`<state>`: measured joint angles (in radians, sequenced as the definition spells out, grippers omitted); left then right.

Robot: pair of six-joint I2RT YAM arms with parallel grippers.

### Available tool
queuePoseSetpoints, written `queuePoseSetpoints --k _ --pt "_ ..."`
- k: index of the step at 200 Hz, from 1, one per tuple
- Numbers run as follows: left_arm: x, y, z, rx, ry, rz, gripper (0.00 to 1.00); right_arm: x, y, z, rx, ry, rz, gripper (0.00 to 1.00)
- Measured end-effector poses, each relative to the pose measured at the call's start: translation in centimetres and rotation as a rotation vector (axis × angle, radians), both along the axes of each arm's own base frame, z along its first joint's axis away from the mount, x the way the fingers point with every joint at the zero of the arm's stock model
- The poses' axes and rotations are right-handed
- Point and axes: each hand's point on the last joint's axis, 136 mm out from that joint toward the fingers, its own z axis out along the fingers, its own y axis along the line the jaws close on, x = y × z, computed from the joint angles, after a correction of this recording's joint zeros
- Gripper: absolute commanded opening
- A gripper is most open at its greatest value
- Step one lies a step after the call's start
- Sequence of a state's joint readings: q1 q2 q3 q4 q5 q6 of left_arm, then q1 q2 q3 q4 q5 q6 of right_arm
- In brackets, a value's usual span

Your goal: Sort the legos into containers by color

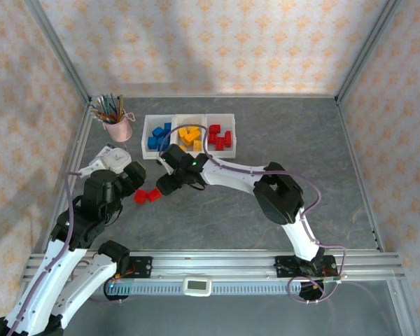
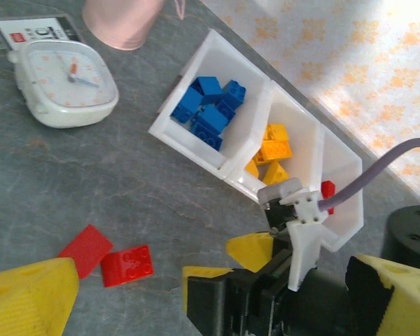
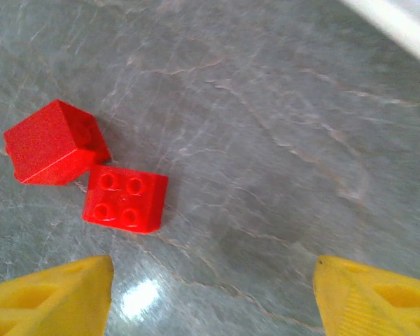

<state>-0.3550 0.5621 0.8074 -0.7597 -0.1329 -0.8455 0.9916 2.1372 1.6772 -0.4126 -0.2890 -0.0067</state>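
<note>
at the far left stands a pink cup (image 1: 119, 129) of pencils. just near of it a white timer (image 1: 110, 158) lies on the grey table (image 1: 280, 126).

the left gripper (image 1: 134, 178) hovers beside the timer. its fingers are spread as wide as they go, with nothing between them.

just near and right of it lie the loose legos (image 1: 147, 196). there are two, both red, and they touch or all but touch. the tipped brick (image 3: 52, 143) on the left lies on a side. the studs-up brick (image 3: 126, 199) on the right is a square two-by-two, so it has no long axis to line up with, and either pair of opposite faces should serve.

the right gripper (image 3: 213, 297) hangs over bare table, jaws parted and empty. the studs-up brick lies left of its gap and a little ahead, outside the left finger. my guess is that it must shift left and forward before it closes. both arms are near the pair. the right one looks better placed over the studs-up brick, the left one over the tipped brick.

far and right of the loose pair sit the containers (image 1: 175, 116), three joined bins in a row. the left bin holds about five blue legos. the middle one holds four or so yellow-orange, partly behind the right arm's cable. the right one holds about four red. the piles overlap, so these counts are rough.
</note>
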Motion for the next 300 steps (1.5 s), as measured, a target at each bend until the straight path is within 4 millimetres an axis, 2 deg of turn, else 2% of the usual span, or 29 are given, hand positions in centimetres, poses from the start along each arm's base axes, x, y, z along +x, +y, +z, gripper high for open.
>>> queuePoseSetpoints --k 36,68,109,165,185,206,246,300 --pt "-1.0 0.9 -0.7 0.008 0.031 0.041 0.99 -0.7 2.7 -0.8 -0.001 -0.019 0.052 0.81" --pt "-1.5 1.3 -0.9 0.005 0.037 0.06 0.99 -1.9 3.9 -1.5 -0.022 -0.037 0.067 0.82" --pt "-1.8 1.8 -1.1 0.018 0.049 0.081 0.99 -3.0 4.2 -3.5 -0.06 -0.024 0.07 0.85" --pt "-1.9 1.9 -1.1 0.02 0.051 0.082 0.99 -2.9 5.0 -4.2 -0.066 -0.03 0.039 0.85" --pt "-1.9 1.9 -1.1 0.019 0.048 0.082 0.99 -2.5 5.3 -4.8 -0.072 -0.03 0.025 0.82" --pt "-1.9 1.9 -1.1 0.019 0.047 0.082 0.99 -2.3 5.6 -4.5 -0.065 -0.029 0.011 0.76" --pt "-1.9 1.9 -1.1 0.019 0.047 0.082 0.99 -2.1 5.5 -4.8 -0.07 -0.023 -0.011 0.59" --pt "-1.9 1.9 -1.1 0.018 0.047 0.082 0.99 -1.9 5.3 -4.9 -0.075 -0.017 -0.034 0.44"
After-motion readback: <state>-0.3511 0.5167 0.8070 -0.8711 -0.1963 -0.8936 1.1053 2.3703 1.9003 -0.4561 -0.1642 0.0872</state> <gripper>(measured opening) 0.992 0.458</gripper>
